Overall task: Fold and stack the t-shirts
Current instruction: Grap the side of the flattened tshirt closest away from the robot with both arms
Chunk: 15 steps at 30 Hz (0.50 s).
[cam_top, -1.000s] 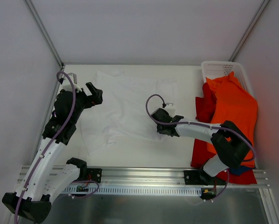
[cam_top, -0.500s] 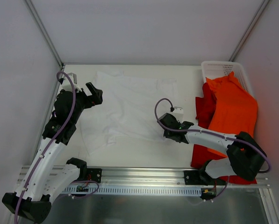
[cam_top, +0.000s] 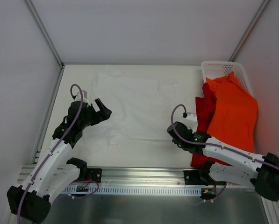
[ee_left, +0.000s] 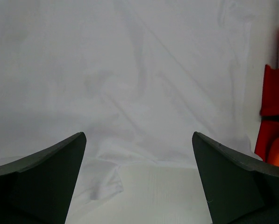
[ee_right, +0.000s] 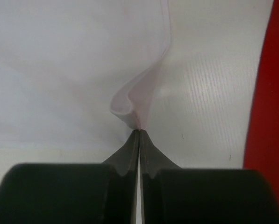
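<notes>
Right gripper (ee_right: 139,132), arm stretched low, pinches white t-shirt (ee_right: 60,70).

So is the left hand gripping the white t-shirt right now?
No, the left hand is open: its fingers stand wide apart and the white t-shirt lies beyond them.

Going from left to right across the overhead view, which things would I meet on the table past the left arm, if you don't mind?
white t-shirt → right gripper → red t-shirt → orange t-shirt
</notes>
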Each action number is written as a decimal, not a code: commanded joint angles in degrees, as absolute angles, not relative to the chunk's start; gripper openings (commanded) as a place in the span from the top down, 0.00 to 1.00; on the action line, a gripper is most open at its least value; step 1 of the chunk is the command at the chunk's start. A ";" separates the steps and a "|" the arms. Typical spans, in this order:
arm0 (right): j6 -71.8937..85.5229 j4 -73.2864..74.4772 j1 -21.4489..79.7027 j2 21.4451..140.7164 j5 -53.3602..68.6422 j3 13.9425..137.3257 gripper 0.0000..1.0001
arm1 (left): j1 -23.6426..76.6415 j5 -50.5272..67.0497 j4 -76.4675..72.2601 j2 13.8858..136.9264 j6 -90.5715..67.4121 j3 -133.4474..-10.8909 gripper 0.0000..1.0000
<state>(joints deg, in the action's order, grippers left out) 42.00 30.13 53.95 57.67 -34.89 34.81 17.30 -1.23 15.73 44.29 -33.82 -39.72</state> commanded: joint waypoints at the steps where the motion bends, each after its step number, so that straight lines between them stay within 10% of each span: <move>1: 44.91 32.61 54.49 58.00 -36.83 32.96 1.00 | 17.67 2.81 20.99 45.70 -40.95 -37.01 0.01; 15: 44.21 30.41 54.76 66.35 -39.37 34.89 1.00 | 17.58 3.79 44.72 40.61 -41.31 -39.45 0.01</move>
